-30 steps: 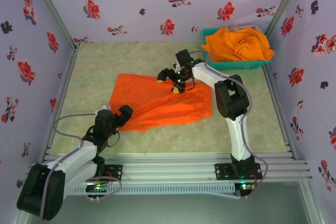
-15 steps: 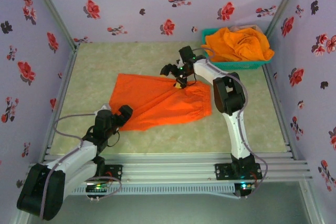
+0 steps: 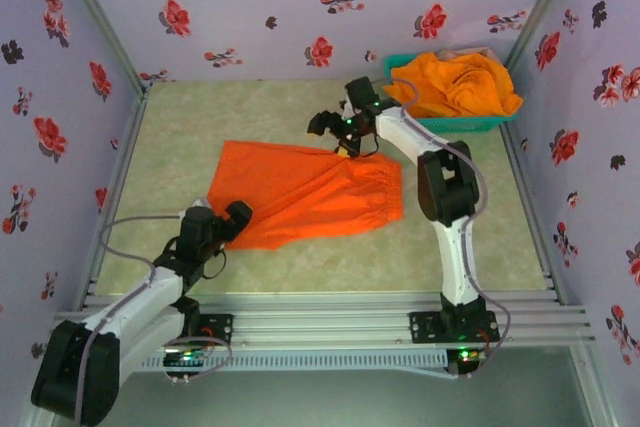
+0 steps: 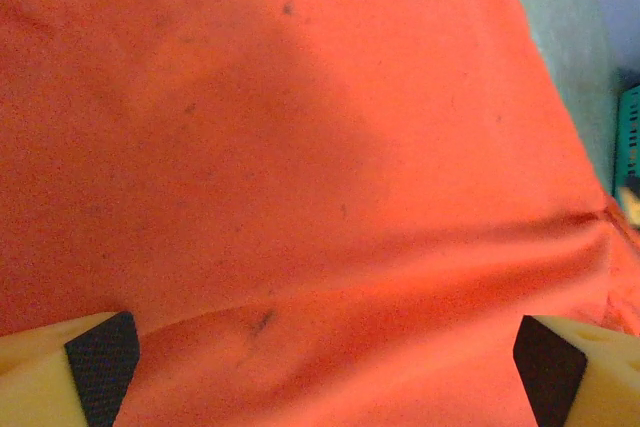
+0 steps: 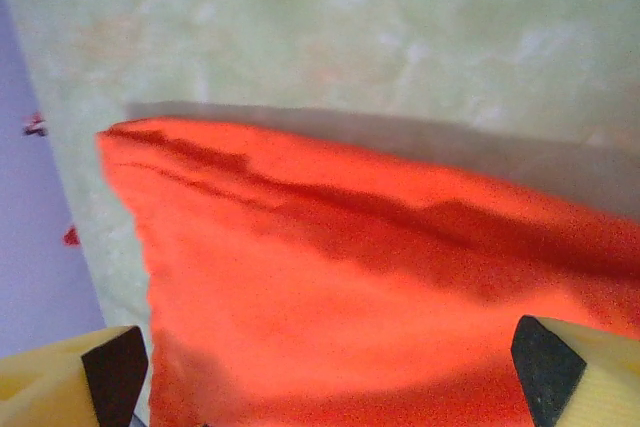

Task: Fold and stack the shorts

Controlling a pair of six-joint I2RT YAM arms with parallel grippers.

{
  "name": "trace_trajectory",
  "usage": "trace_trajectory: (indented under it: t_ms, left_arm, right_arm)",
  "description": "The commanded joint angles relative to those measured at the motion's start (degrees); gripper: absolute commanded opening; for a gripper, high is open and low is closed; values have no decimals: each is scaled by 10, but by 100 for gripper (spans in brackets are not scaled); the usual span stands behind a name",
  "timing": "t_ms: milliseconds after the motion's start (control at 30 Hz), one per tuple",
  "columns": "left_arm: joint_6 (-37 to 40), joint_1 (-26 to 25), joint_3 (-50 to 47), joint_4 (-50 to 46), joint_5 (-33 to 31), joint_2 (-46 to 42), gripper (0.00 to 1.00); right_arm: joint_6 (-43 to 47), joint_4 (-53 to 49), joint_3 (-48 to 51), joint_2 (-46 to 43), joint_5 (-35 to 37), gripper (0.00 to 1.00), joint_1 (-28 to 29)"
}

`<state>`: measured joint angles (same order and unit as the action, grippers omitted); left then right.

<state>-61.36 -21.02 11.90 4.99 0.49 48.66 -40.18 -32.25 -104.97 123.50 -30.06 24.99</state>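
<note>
- the orange shorts (image 3: 305, 192) lie spread flat near the middle of the table, with the gathered waistband at the right end and the legs running out to the left.
- in the left wrist view the shorts (image 4: 300, 147) take up nearly the whole frame, with a soft crease crossing the lower part.
- in the right wrist view the shorts (image 5: 400, 287) show a far edge with long shallow folds, one corner pointing left, and bare table beyond it.
- the left gripper (image 3: 232, 222) sits at the near-left edge of the shorts. its jaws are spread wide, and in its own camera (image 4: 320, 377) the dark pads (image 4: 100, 367) stand far apart with only flat cloth beneath them, so it grips nothing.
- the right gripper (image 3: 335, 135) hangs over the far edge of the shorts, a little left of the waistband. its jaws also stand wide apart, and in its own camera (image 5: 330, 372) one pad (image 5: 115, 372) sits at each lower corner with no cloth pinched between them.
- a heap of orange cloth (image 3: 455, 85) is bundled in the teal mesh basket (image 3: 470, 125) at the far right corner, well apart from the spread shorts. its shape cannot be made out.
- the table (image 3: 200, 127) is pale green and marbled.
- lilac walls (image 3: 300, 7) printed with red and dark flowers close in three sides.
</note>
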Motion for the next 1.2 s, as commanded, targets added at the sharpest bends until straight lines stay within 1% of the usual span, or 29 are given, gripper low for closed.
trace_trajectory:
  t_ms: [0,67,167,233,300,367,400,467,533,633,733,833,933,967,1000,1067,1100,1167]
  left_arm:
    - [46,0,71,-80,-17,-35,99]
    - [60,2,103,-94,-12,-48,99]
    - [78,10,143,-96,9,-43,99]
    - [95,17,165,-92,34,-27,99]
    - [105,22,178,-86,56,-11,100]
    - [104,25,181,-66,70,3,100]
    - [101,26,179,-52,75,11,99]
    - [94,27,175,-27,84,27,99]
    - [92,27,172,-10,91,42,99]
    - [91,27,161,1,96,56,99]
    - [83,26,142,16,102,56,100]
    - [79,27,123,30,110,46,99]
    - [94,27,113,35,128,30,99]
    - [102,27,111,32,134,24,99]
    - [108,27,111,29,141,19,99]
    - [119,28,109,28,158,8,99]
    - [122,28,107,31,165,3,99]
    - [126,27,101,41,180,-8,99]
  right_arm:
    - [56,18,54,-138,65,97,5]
    - [91,43,120,-204,101,97,6]
    - [140,107,242,-304,155,99,5]
    - [148,109,293,-347,176,99,-6]
    - [148,81,312,-367,176,99,-25]
    - [143,69,332,-376,146,99,-49]
    - [137,76,347,-379,123,99,-61]
    - [127,87,370,-381,102,99,-75]
    - [138,66,382,-381,121,99,-81]
    - [162,50,415,-395,170,99,-84]
    - [185,33,441,-396,185,99,-104]
    - [216,-5,441,-370,198,98,-116]
    - [240,-33,427,-338,205,92,-116]
    - [246,-38,422,-328,204,88,-117]
    - [250,-41,417,-318,203,84,-116]
    - [254,-42,408,-297,200,81,-117]
    - [256,-42,403,-287,201,77,-116]
    - [256,-44,392,-266,203,74,-116]
